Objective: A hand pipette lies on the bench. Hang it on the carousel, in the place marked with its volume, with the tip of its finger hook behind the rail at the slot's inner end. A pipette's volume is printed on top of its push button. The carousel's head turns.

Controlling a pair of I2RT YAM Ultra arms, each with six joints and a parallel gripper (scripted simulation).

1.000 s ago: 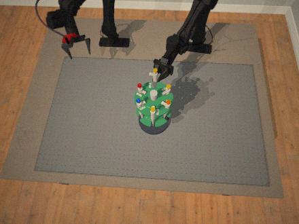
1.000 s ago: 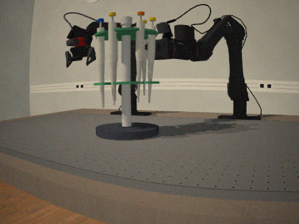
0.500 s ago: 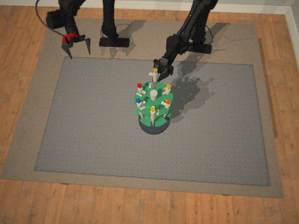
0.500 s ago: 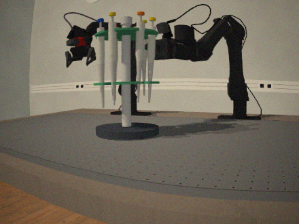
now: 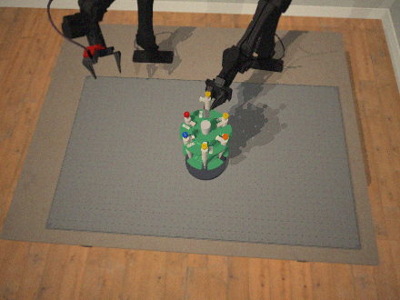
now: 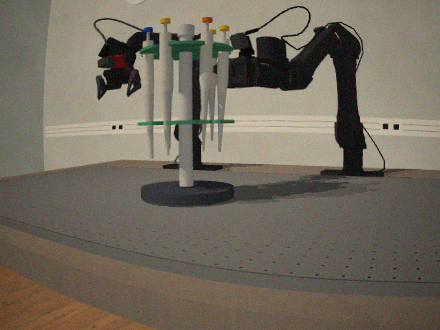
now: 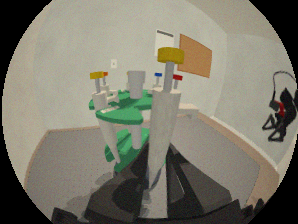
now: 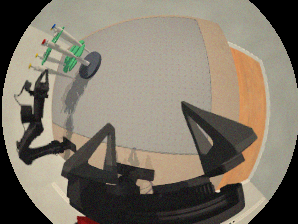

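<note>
Left claw (image 5: 214,105) (image 7: 159,165) is clamped partway; right claw (image 5: 108,75) (image 6: 116,95) (image 8: 146,114) gapes wide

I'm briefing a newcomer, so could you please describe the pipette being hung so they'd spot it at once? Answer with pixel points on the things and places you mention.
Find the green-topped carousel (image 5: 205,172) (image 6: 187,194). At its rim beside the arms is a white, yellow-buttoned pipette (image 5: 207,102) (image 7: 162,115). Unlike its neighbours, it is clasped by the left gripper (image 7: 159,182).

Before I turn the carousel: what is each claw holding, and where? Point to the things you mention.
Left claw (image 7: 159,175): the yellow-topped pipette (image 5: 207,103) (image 7: 165,120), by its lower body. Right claw (image 5: 108,75) (image 8: 146,114): nothing.
</note>
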